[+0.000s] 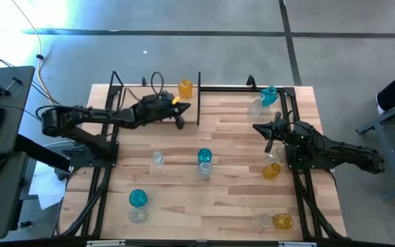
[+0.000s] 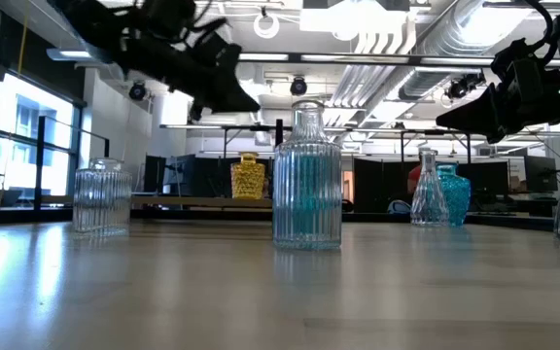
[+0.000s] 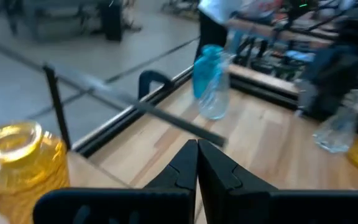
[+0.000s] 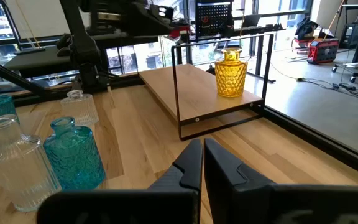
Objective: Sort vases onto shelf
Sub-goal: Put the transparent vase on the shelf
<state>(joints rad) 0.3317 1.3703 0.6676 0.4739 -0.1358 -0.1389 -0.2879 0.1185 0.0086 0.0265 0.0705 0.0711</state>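
while only one amber vase [image 1: 185, 88] stands on the shelf [image 4: 185, 93], rest of vases [image 1: 204, 163] scattered on table: left gripper [image 1: 181, 118] by shelf, right gripper [image 1: 269, 139] mid-right, both jaws closed & empty; next: open, approach a vase.

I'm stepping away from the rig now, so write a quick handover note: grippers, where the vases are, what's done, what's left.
Left gripper: shut, empty, over the light-wood shelf on its black frame.
Right gripper: shut, empty, over the table's right side.
Done: one amber-yellow textured glass vase stands on the shelf.
Left: the other teal, amber and clear glass vases are still on the tabletop, including a teal-and-clear pair at centre and a pair at the back right.
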